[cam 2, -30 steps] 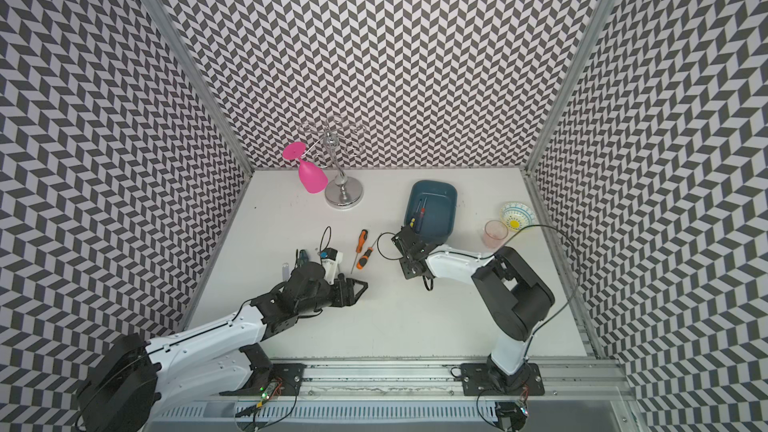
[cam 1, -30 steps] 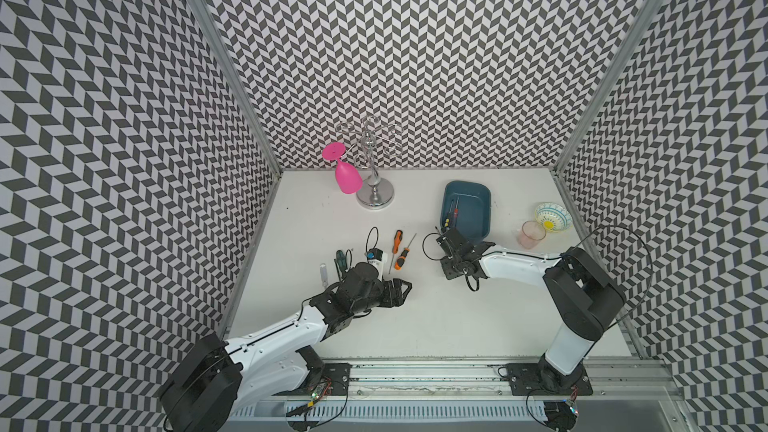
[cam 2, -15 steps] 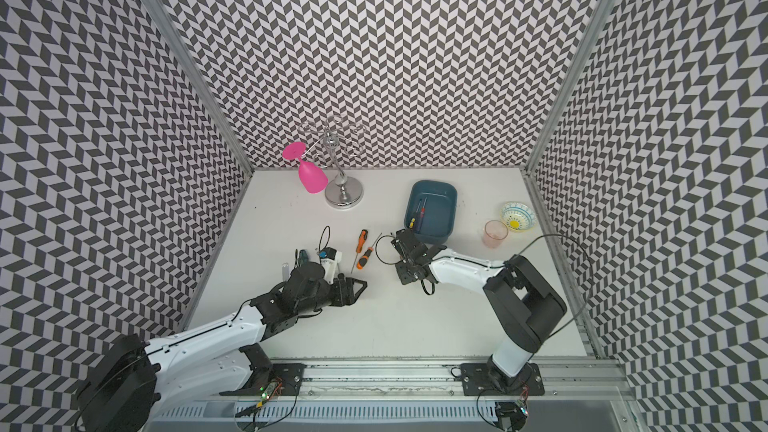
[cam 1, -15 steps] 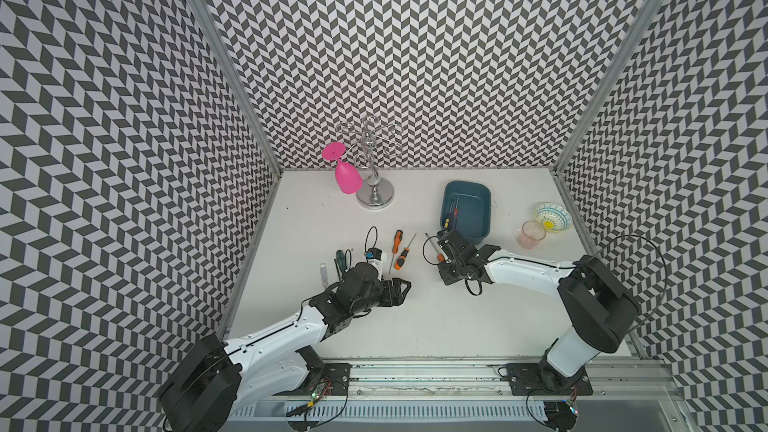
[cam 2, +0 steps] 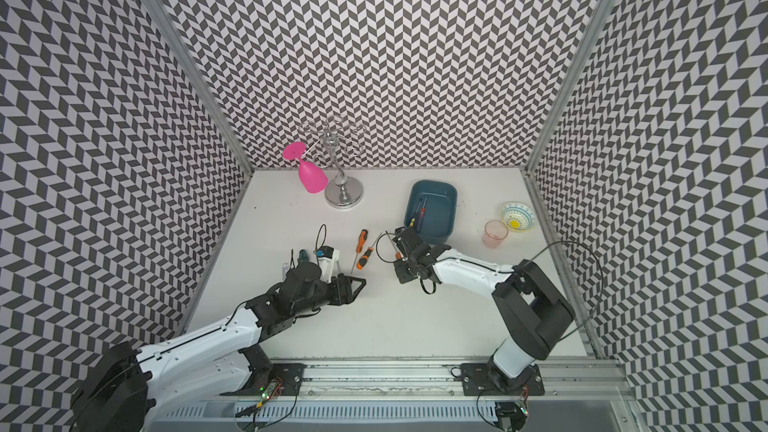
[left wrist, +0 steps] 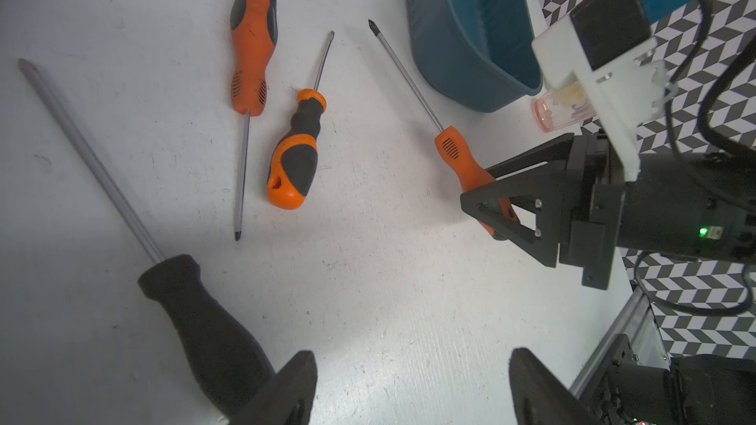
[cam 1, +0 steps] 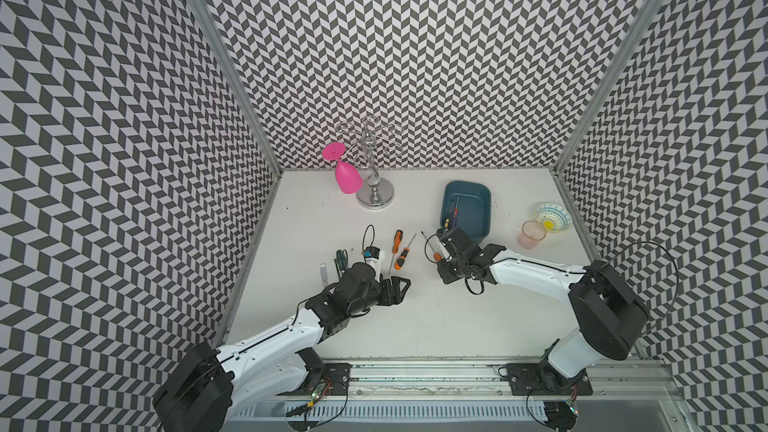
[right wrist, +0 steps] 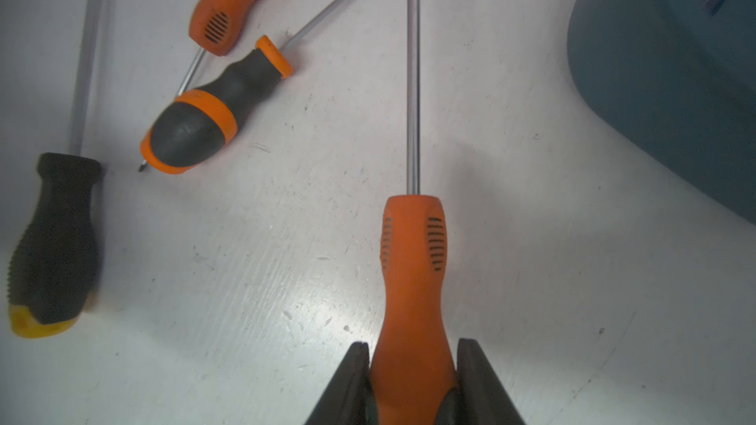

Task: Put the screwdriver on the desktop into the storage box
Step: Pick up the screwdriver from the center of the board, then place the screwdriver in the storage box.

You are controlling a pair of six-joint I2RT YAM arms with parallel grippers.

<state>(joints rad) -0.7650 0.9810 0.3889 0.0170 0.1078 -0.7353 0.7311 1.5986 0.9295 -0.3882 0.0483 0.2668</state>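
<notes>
Right elbow swung outward; right jaws clamp screwdriver; left jaws gape.

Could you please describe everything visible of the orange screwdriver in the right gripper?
The orange-handled screwdriver has a waisted, plastic-looking handle with black slots near the collar and a long, thin steel shaft with a cross tip. The right gripper is shut on the handle's rear; the tip is beside the dark teal plastic storage box.

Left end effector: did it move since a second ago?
No. The left end effector sits open, just as near the orange-and-black screwdriver on the desktop as before.
</notes>
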